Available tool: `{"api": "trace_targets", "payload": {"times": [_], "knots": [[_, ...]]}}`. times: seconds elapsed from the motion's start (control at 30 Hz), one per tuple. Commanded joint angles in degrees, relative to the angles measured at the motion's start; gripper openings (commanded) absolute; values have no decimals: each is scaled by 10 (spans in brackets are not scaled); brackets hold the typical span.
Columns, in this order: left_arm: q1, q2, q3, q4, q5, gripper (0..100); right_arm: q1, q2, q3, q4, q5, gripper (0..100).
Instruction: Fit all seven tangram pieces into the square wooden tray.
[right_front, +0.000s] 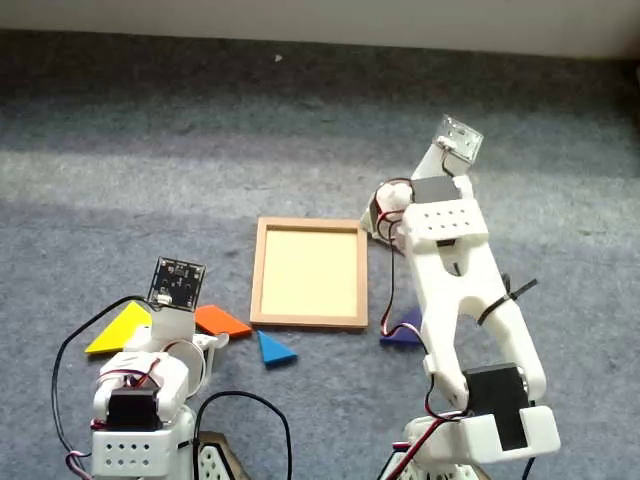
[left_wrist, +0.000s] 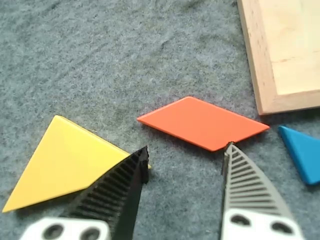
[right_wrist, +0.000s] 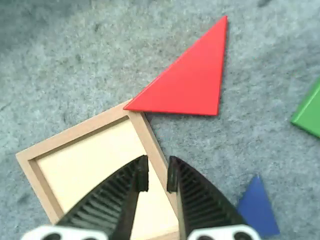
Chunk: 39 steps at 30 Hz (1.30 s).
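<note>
The square wooden tray (right_front: 258, 275) lies mid-table with nothing inside it. In the left wrist view my left gripper (left_wrist: 187, 152) stands open just short of the orange parallelogram (left_wrist: 202, 122), with the yellow triangle (left_wrist: 65, 162) by one finger and a light blue triangle (left_wrist: 304, 152) beyond the other. My right gripper (right_wrist: 157, 174) hangs over the tray's rim (right_wrist: 150, 135) near a corner, fingers almost together and holding nothing. A red triangle (right_wrist: 192, 82) touches that corner. A green piece (right_wrist: 310, 115) and a dark blue triangle (right_wrist: 257, 207) lie off the tray.
From above, the yellow triangle (right_front: 120, 328), orange parallelogram (right_front: 222, 321) and light blue triangle (right_front: 274, 348) lie near the tray's front left corner. The dark blue triangle (right_front: 405, 330) sits at its front right, beside the right arm (right_front: 450, 250). Grey carpet covers the table.
</note>
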Motion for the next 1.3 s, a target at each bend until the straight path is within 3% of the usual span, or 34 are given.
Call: {"api": "trace_targets", "payload": {"times": [0.0,0.07,0.23,0.37,0.53,0.7,1.03,1.27], "knots": [[9,-4,11,3,-2,242,-7,-28,-16,1,10,58],[9,-4,11,3,-2,242,-5,-26,-18,0,11,59],[9,-4,11,3,-2,242,1,-25,-20,0,96,62],[9,-4,11,3,-2,242,9,7,-22,4,174,163],[9,-4,11,3,-2,242,9,73,-68,36,318,322],[9,-4,11,3,-2,242,19,119,-165,110,483,330],[9,-4,11,3,-2,242,131,308,-402,81,491,318],[9,-4,11,3,-2,242,150,442,-545,82,491,60]]}}
